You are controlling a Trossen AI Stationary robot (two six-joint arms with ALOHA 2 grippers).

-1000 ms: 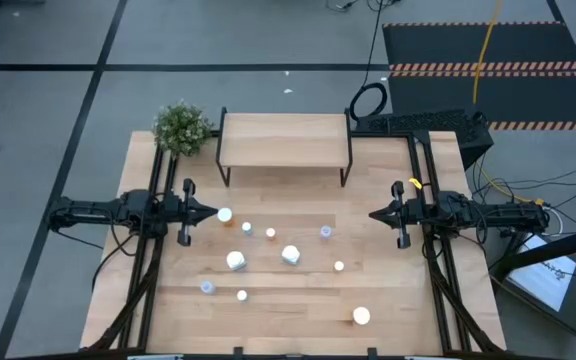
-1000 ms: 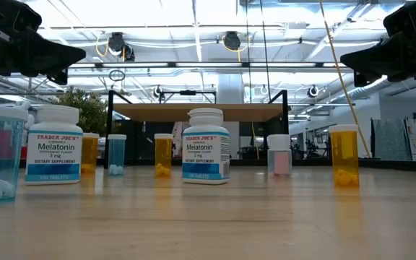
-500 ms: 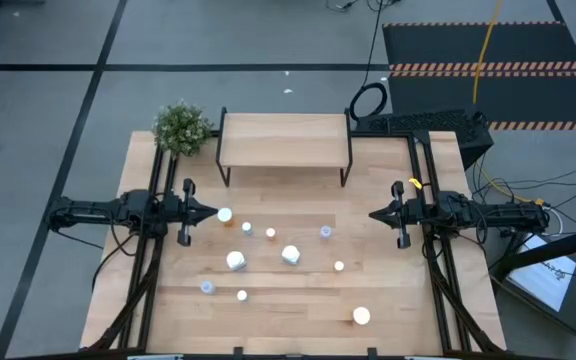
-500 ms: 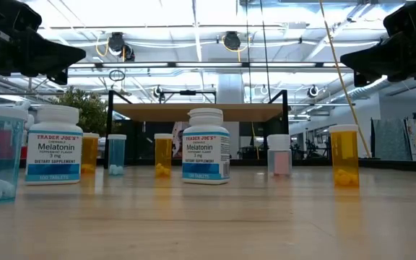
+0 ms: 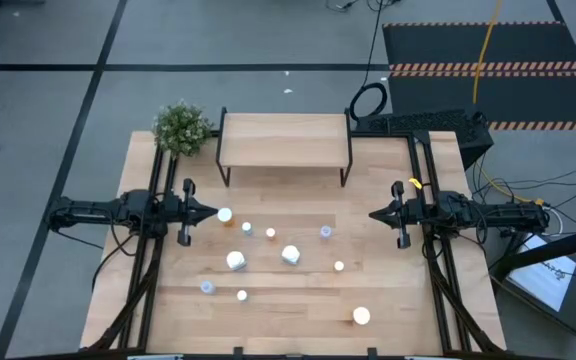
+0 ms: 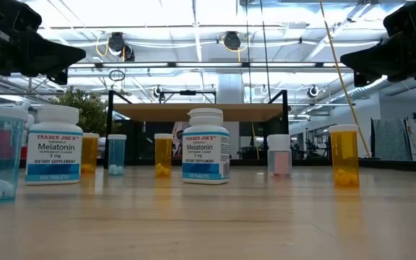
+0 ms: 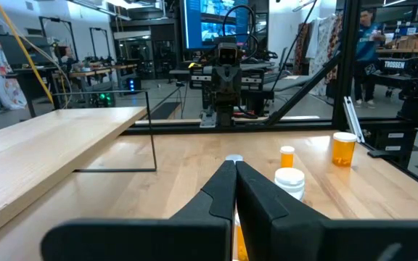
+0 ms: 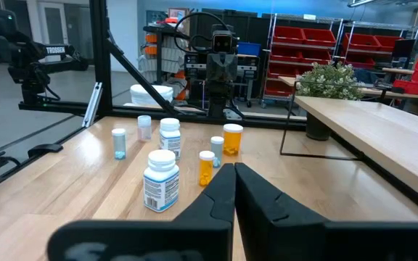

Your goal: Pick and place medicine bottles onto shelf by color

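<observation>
High view shows the left end effector (image 5: 212,211) and right end effector (image 5: 373,214) both closed and empty, hovering at opposite sides of the counter (image 5: 388,300). The medicine bottles (image 5: 290,255) stand scattered between them; the shelf (image 5: 284,139) at the far edge is bare. The bottles stand close together, so a descending arm could topple a neighbour, and a round bottle would roll. The counter is pale wood with a potted plant (image 5: 181,127) at one far corner; grey floor and a hazard-striped mat (image 5: 488,60) surround it.
</observation>
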